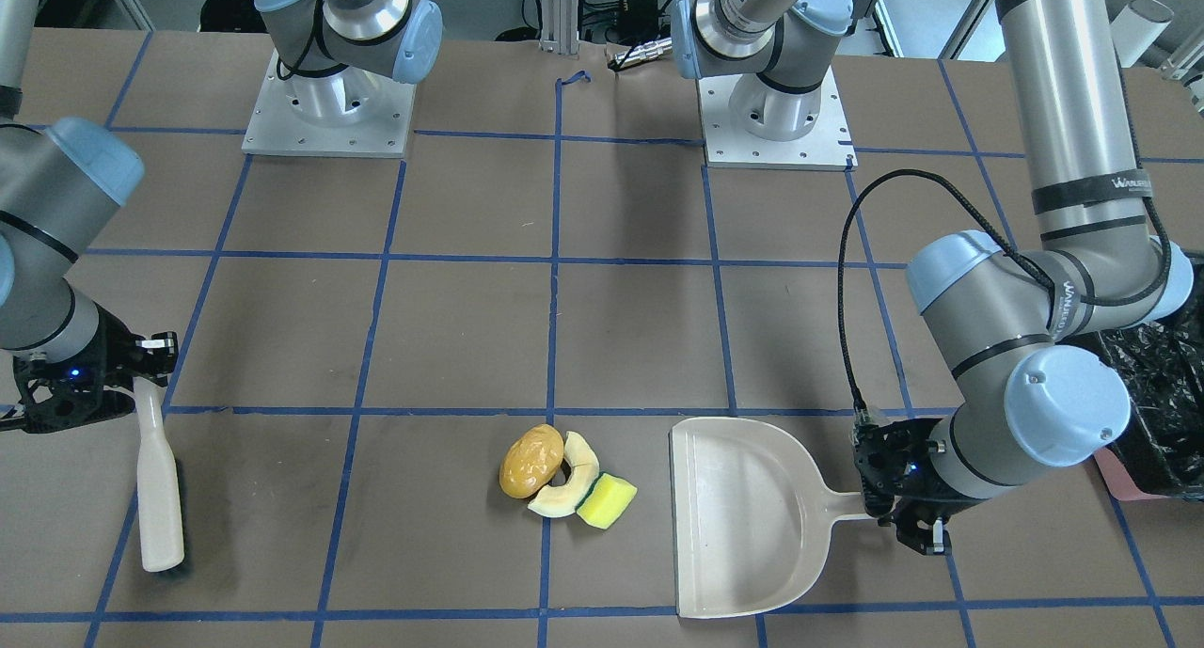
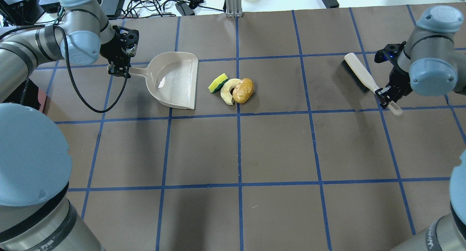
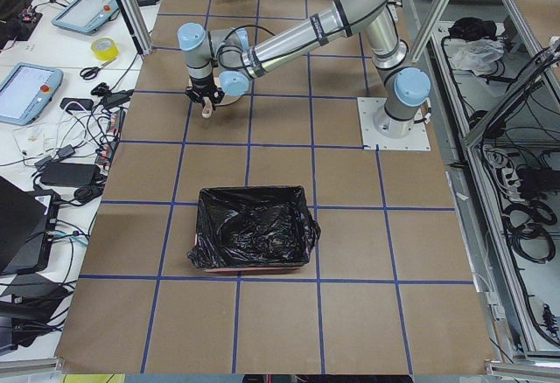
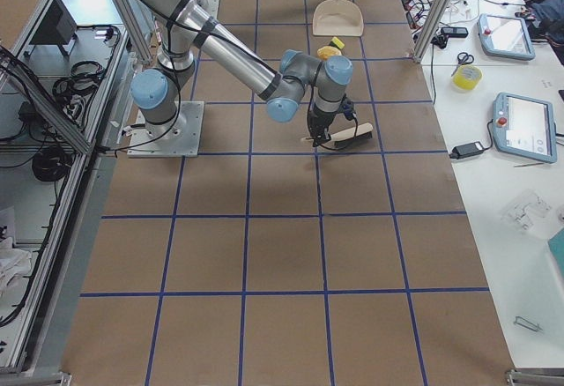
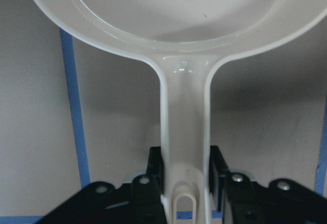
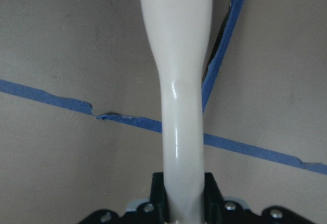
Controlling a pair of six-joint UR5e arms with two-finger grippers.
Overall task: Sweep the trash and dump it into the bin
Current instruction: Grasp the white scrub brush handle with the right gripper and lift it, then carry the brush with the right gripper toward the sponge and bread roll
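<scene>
The trash lies in one cluster: a golden-brown potato (image 1: pixel 531 460) (image 2: pixel 243 90), a pale crescent slice (image 1: pixel 576 486) (image 2: pixel 228 91) and a yellow-and-green sponge (image 1: pixel 607 500) (image 2: pixel 217 82). My left gripper (image 1: pixel 894 509) (image 2: pixel 118 69) (image 5: pixel 185 178) is shut on the handle of the beige dustpan (image 1: pixel 743 516) (image 2: pixel 174 79), whose open lip faces the trash a short gap away. My right gripper (image 1: pixel 141 385) (image 2: pixel 388 97) (image 6: pixel 184 193) is shut on the handle of a white brush (image 1: pixel 160 488) (image 2: pixel 358 74), which lies far from the trash on the opposite side. The black-lined bin (image 3: pixel 254 230) (image 1: pixel 1162 394) stands behind my left arm.
Blue tape lines grid the brown table (image 2: pixel 276 149). Both arm bases (image 1: pixel 329 112) (image 1: pixel 776 112) stand at the robot's edge. Cables and a metal post (image 2: pixel 233 3) sit past the far edge. Side benches hold tablets (image 4: pixel 524 126) and tape rolls.
</scene>
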